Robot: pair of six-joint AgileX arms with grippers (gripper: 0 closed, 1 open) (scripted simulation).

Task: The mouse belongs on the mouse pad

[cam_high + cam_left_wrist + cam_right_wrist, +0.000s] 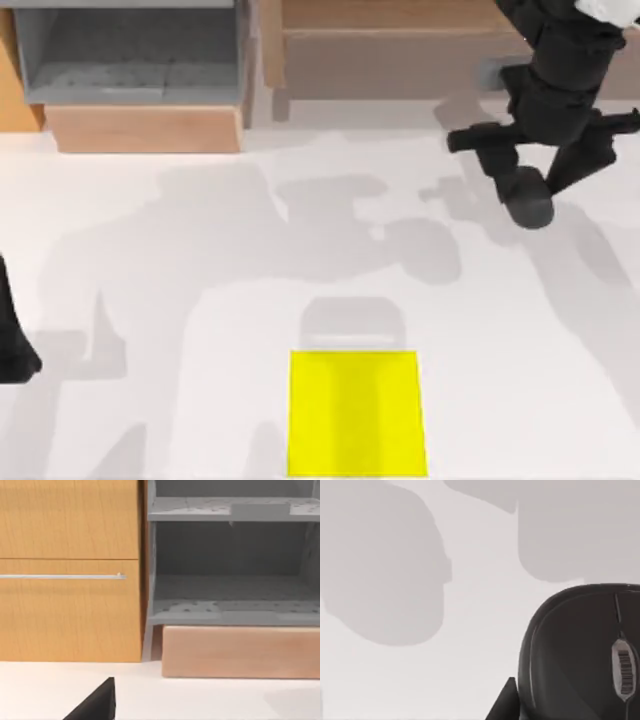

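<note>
The dark grey mouse [531, 207] hangs under my right gripper [535, 190] at the table's far right, apart from the white tabletop. In the right wrist view the mouse [575, 655] looms close with its scroll wheel showing, and one black fingertip [504, 706] presses against its side; the gripper is shut on it. The mouse pad [357, 412], a plain yellow square, lies flat at the front edge near the middle, well forward and left of the mouse. My left arm [12, 350] is parked at the left edge; one of its fingers [97, 705] stands off to the side, so the gripper is open.
A wooden cabinet with a grey open shelf [130, 60] and a wooden block [145, 128] line the back left. Another wooden unit [400, 50] runs along the back right, behind the right arm. White tabletop [200, 300] lies between mouse and pad.
</note>
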